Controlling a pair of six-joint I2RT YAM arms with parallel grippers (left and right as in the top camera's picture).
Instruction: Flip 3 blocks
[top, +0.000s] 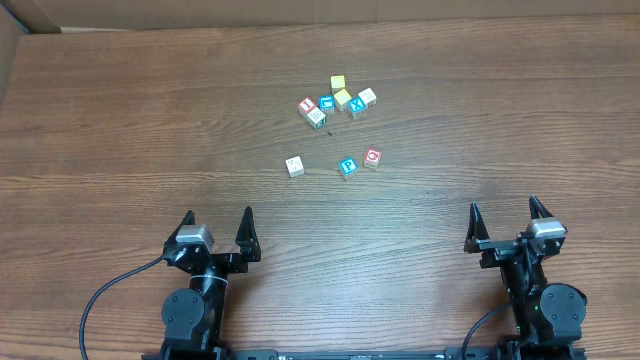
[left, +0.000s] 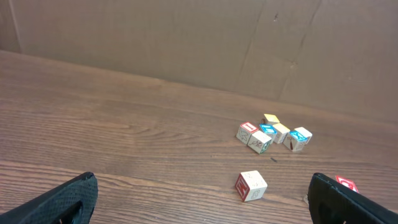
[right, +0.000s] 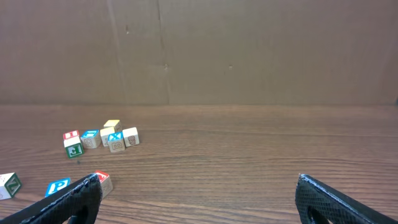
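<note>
Wooden table (top: 120, 120) is viewed from overhead. Left gripper (top: 217, 215) is positioned at the near-left edge, jaws spread wide, empty. Right gripper (top: 504, 207) is positioned near-right, jaws likewise spread wide, empty. A cluster of other cubes (top: 338, 100) is grouped far of centre. The three blocks are laid in a loose row nearer than the cluster: pale block (top: 294, 165) at left, teal-letter block (top: 348, 167) in the middle, red-ring block (top: 372, 157) just beside it at right. All are well apart from both grippers.
</note>
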